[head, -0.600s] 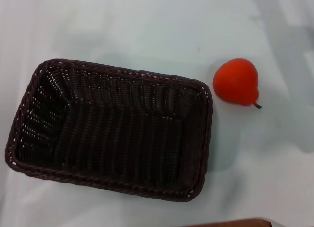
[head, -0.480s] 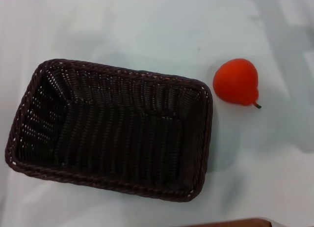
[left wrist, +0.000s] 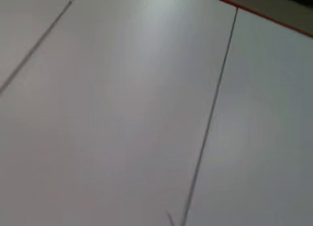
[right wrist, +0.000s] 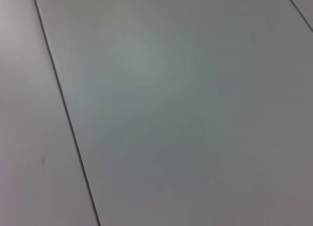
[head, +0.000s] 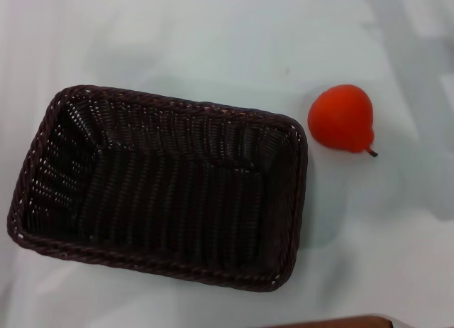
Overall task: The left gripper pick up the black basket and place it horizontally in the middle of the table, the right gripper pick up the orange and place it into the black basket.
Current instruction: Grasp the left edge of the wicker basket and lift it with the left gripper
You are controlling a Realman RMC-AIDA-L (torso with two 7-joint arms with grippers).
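The black basket (head: 159,186) lies on the white table (head: 213,37), long side left to right, a little left of the middle in the head view. It is empty. The orange (head: 341,118) lies on the table just right of the basket's far right corner, apart from it, stem pointing right and toward me. Neither gripper shows in any view. Both wrist views show pale panels with thin dark seam lines.
A brown edge (head: 333,321) shows at the bottom of the head view. A red strip (left wrist: 254,13) runs along the edge of the pale panels in the left wrist view. Bare table lies beyond and to the right of the basket.
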